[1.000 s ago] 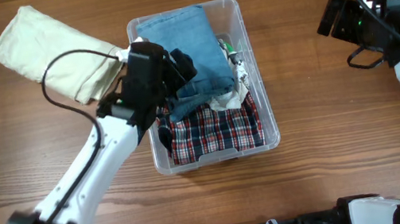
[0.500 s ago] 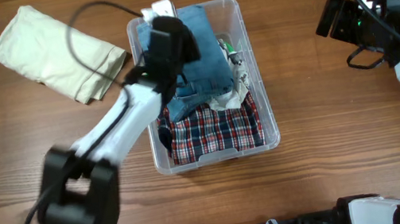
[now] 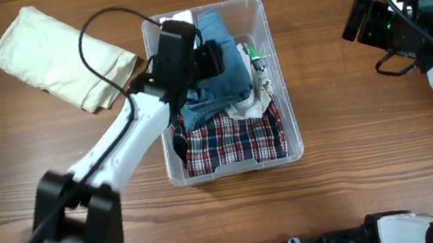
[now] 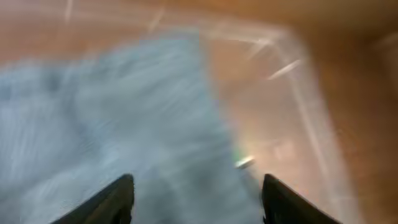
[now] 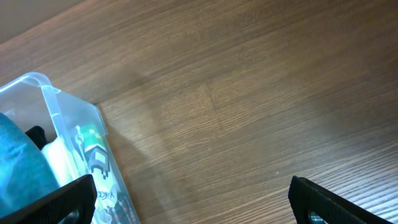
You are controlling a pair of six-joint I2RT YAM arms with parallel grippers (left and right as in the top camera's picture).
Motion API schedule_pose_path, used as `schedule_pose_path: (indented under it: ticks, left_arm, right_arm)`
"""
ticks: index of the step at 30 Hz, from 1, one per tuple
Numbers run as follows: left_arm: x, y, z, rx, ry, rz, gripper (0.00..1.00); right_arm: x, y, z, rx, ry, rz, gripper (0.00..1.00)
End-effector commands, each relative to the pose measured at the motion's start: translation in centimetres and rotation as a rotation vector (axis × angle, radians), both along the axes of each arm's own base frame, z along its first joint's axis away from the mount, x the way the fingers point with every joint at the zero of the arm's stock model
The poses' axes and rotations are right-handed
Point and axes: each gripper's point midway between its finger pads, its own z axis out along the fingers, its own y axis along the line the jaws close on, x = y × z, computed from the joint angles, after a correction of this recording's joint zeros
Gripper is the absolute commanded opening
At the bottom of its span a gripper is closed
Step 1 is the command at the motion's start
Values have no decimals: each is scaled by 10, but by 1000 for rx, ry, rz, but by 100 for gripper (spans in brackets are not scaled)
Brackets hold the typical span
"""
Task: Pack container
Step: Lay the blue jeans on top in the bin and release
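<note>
Several folded garments [image 3: 233, 141] fill the container [image 3: 280, 85]; left fingers [image 4: 117, 200] and right fingers [image 5: 59, 200] gape wide.

Container [image 3: 286, 102]: clear, colourless plastic, glossy, with smooth walls.
Table [image 3: 358, 134]: wood, visible grain, low satin sheen.
Denim garment [image 3: 230, 71]: blue cloth, matt.
Plaid garment [image 3: 233, 141]: red, white and dark checked woven cloth, matt.
Cream garment [image 3: 58, 59], far left corner: matt cloth, lightly creased.
Left arm casing [image 3: 116, 146]: white plastic, smooth.

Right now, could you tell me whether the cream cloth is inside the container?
No, the cream cloth lies on the table beside the container, outside its walls.
</note>
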Motion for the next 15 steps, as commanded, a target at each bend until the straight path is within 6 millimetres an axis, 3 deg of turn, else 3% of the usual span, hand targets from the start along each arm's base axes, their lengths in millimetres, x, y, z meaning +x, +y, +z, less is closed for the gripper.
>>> schedule_pose_path:
  ticks: [1, 5, 9, 13, 15]
  left_arm:
    - [4, -9, 55, -46, -170, -45, 67]
    - [22, -13, 47, -53, -218, -21, 69]
    - [39, -22, 9, -47, -203, -18, 69]
    - [33, -19, -106, 25, 27, 11, 75]
    - [8, -14, -160, 67, 197, -20, 75]
  right_arm:
    - [-3, 2, 2, 2, -7, 16, 100]
    - [-2, 2, 2, 1, -11, 16, 100]
    - [-3, 2, 2, 1, -8, 15, 100]
    - [-4, 2, 1, 2, -3, 16, 100]
    - [-5, 2, 1, 2, 1, 16, 100]
